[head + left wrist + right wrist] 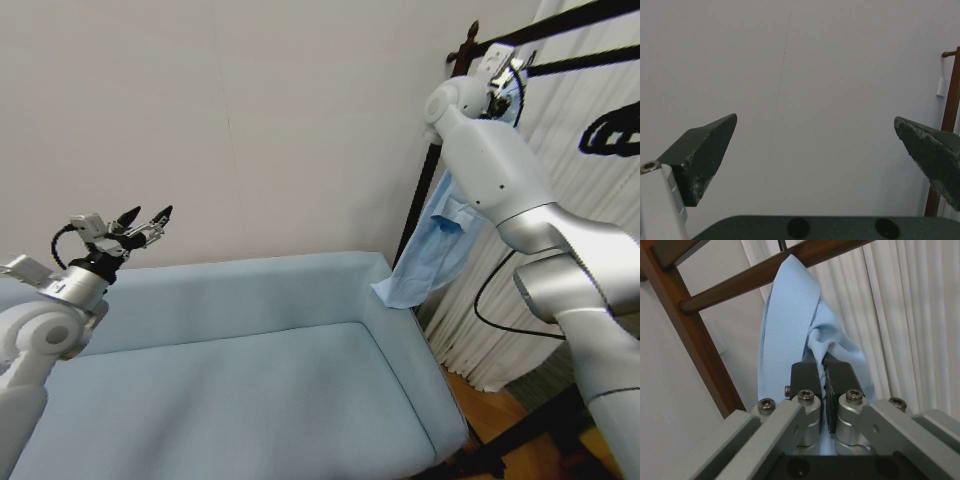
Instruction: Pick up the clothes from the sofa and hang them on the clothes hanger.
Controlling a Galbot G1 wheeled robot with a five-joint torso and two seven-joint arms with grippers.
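A light blue garment (pixel 432 252) hangs down beside the dark wooden clothes rack (pixel 428 170) at the sofa's right end. In the right wrist view the cloth (pixel 790 310) hangs in front of the rack's wooden bar (pixel 745 280). My right gripper (pixel 823 371) is shut on a fold of it just under the bar. In the head view that gripper (pixel 497 97) is up by the rack's top. My left gripper (pixel 146 217) is raised over the sofa's left end. Its dark fingers (pixel 705 150) stand wide apart with nothing between them, facing the bare wall.
The pale blue sofa (pixel 240 390) fills the lower middle, its seat bare. White curtains (pixel 590 190) hang behind the rack. A black hanger (pixel 612 132) shows at the right edge. Wooden floor (pixel 490 415) lies right of the sofa.
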